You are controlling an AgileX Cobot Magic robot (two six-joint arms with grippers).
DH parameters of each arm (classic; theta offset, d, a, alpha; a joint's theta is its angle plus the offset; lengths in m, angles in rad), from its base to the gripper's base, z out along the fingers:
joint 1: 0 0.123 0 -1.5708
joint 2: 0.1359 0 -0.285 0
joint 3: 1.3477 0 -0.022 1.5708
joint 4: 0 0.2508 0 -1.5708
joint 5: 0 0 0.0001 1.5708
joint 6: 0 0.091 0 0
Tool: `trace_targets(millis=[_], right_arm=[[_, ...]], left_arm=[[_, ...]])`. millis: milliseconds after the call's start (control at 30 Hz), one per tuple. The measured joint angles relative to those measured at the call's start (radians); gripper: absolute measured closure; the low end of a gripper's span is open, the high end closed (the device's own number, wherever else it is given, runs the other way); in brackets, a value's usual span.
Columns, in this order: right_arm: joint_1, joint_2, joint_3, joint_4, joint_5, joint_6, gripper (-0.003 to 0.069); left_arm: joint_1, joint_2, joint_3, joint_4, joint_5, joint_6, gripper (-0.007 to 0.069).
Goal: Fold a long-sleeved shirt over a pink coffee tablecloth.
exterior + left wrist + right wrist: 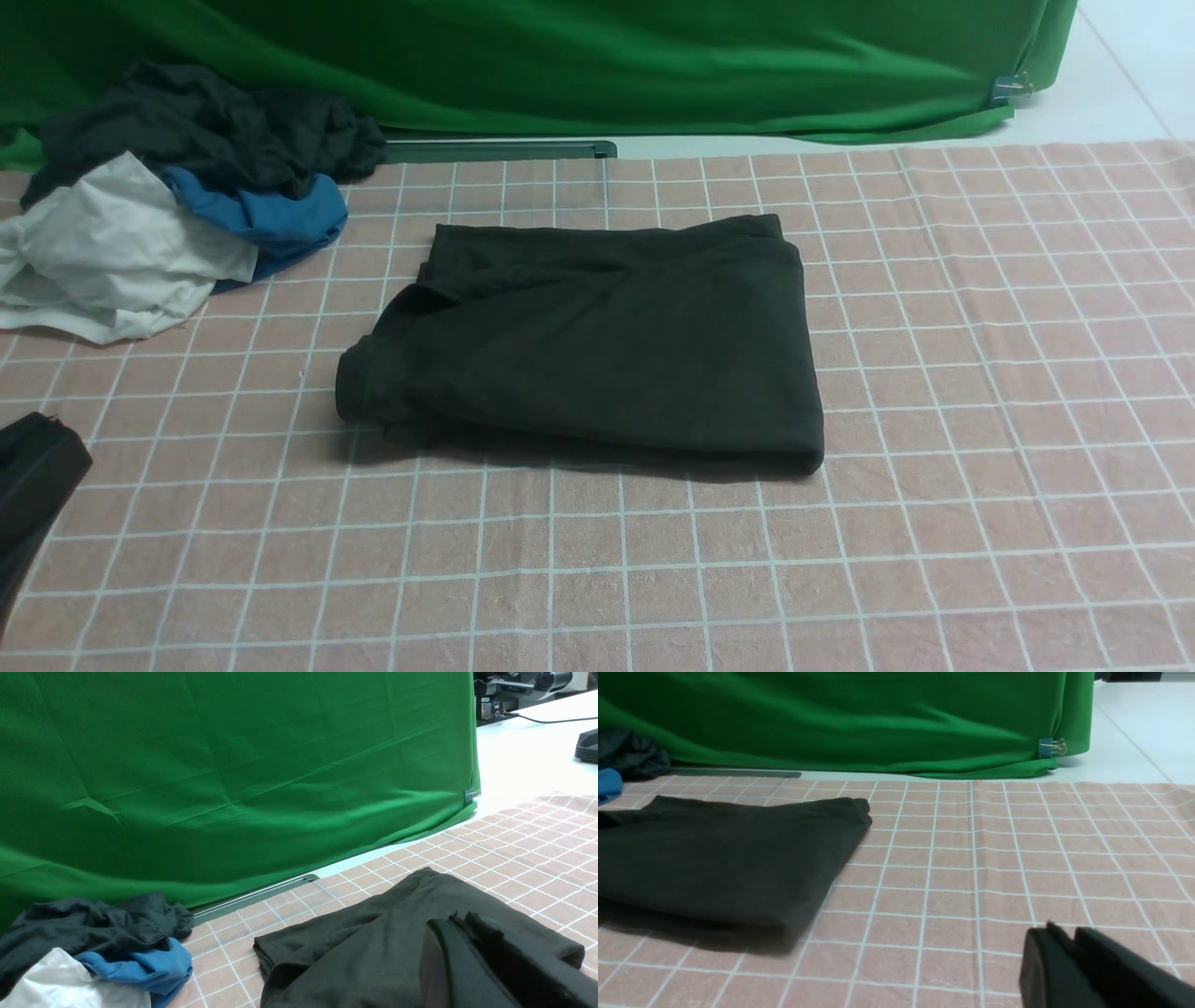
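The long-sleeved shirt [597, 341] lies folded at frame centre on the pink coffee tablecloth [980, 392], long axis left-right. Left gripper [460, 926] jaws closed, empty, nearer, at lower left. Right gripper [1064, 938] jaws nearly closed, empty, apart from it.

This looks like a staged robot recording setup in a lab, not a home. A plain green backdrop cloth [579, 65] hangs across the far side, fastened at its right corner with a binder clip [1049, 747], and the white surface [1111, 84] carries a pink coffee tablecloth [980, 373] spread flat. In the left wrist view, dark equipment [518, 686] with a trailing cable [551, 718] sits on the white surface beyond the backdrop.
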Motion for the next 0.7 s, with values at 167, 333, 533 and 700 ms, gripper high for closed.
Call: trace_targets(millis=[167,333,533,700], right_arm=[[0.000,0.000,0.000,0.000,0.000,0.002,0.0589],[0.000,0.000,0.000,0.000,0.002,0.003,0.0575],[0.000,0.000,0.000,0.000,0.003,0.011,0.0557],[0.000,0.000,0.000,0.000,0.003,0.016,0.0543]], left_arm=[[0.000,0.000,0.000,0.000,0.000,0.000,0.0606],[0.000,0.000,0.000,0.000,0.000,0.000,0.0606],[0.004,0.000,0.014,0.004,-0.016,-0.003,0.0606],[0.107,-0.009,0.135,-0.002,-0.196,-0.024,0.0606]])
